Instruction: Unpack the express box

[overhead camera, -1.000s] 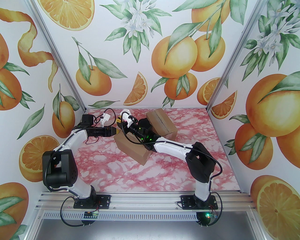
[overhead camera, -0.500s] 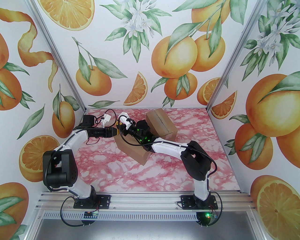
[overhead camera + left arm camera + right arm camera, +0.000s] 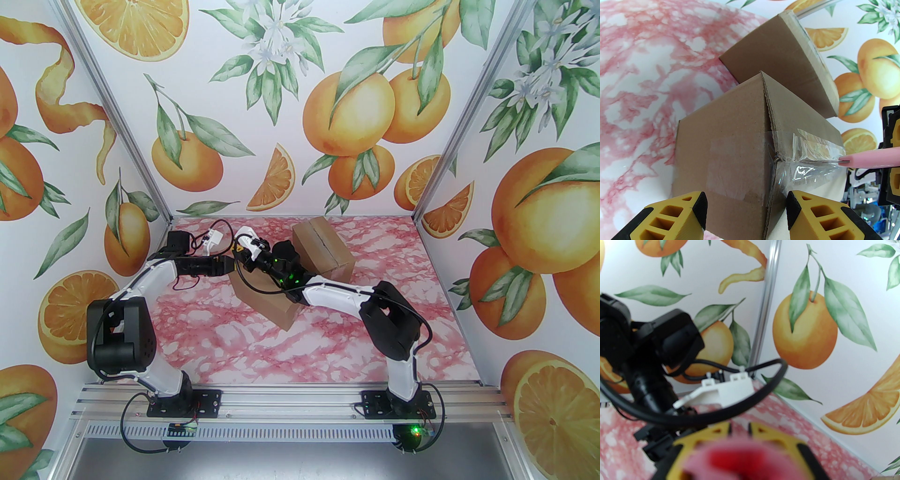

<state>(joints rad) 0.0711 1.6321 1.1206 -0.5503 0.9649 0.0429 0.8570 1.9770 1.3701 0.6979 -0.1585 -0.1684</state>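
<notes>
Jaws of the left gripper (image 3: 746, 211) stand parted and grasp nothing; its yellow, black-tipped fingers (image 3: 677, 215) flank a taped corner edge of the brown cardboard box (image 3: 721, 145). Whether they touch the cardboard cannot be told. Jaws of the right gripper (image 3: 740, 427) are clenched on a pink-handled cutter (image 3: 869, 160), seen blurred between the yellow fingers in the right wrist view. The cutter's thin metal blade meets the clear tape (image 3: 811, 150) along the box's seam, where the tape is wrinkled and partly lifted. From above, the box (image 3: 262, 295) sits left of centre on the pink-and-white marbled table (image 3: 304, 347), with the left gripper (image 3: 229, 263) and right gripper (image 3: 241, 248) meeting at its far left corner. A second brown cardboard box (image 3: 323, 251), taped along its top, stands just behind. The visible cardboard faces are plain brown.
</notes>
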